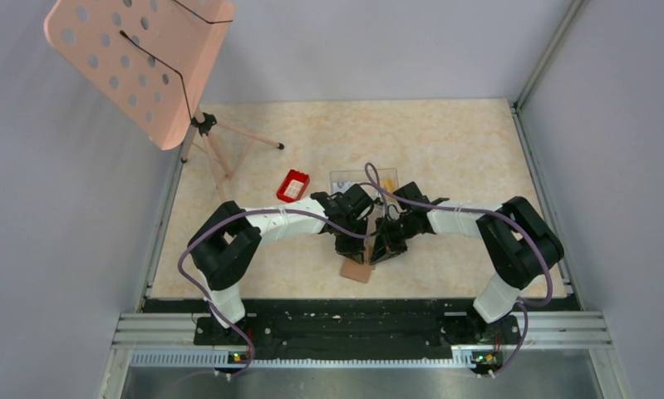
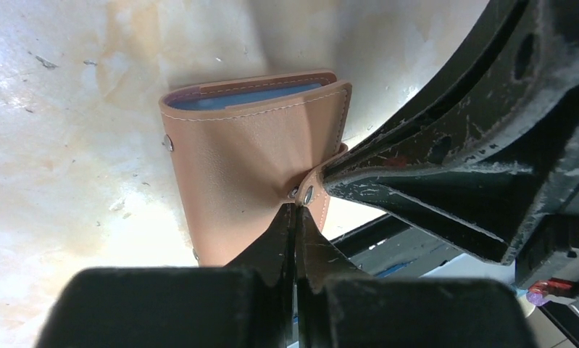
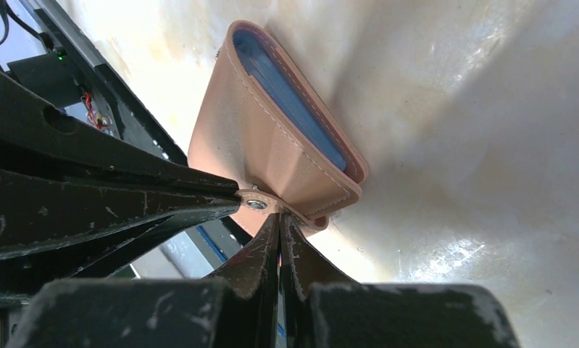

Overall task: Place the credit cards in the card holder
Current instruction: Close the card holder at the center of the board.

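Wallet (image 2: 246, 156) folded, near centre. Snap tab (image 3: 257, 205) pinched by left gripper (image 2: 295, 220) and right gripper (image 3: 277, 226), fingers clamped together on it. Step judged: flap being unsnapped. Next: tab to be pulled apart gently.

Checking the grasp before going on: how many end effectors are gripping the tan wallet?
2. The left end effector is shut on the card holder at its stud tab; the right end effector pinches the same tab right beside it.

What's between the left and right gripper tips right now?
Only the studded tab of the card holder; the left gripper and right gripper meet on it, shown in both wrist views.
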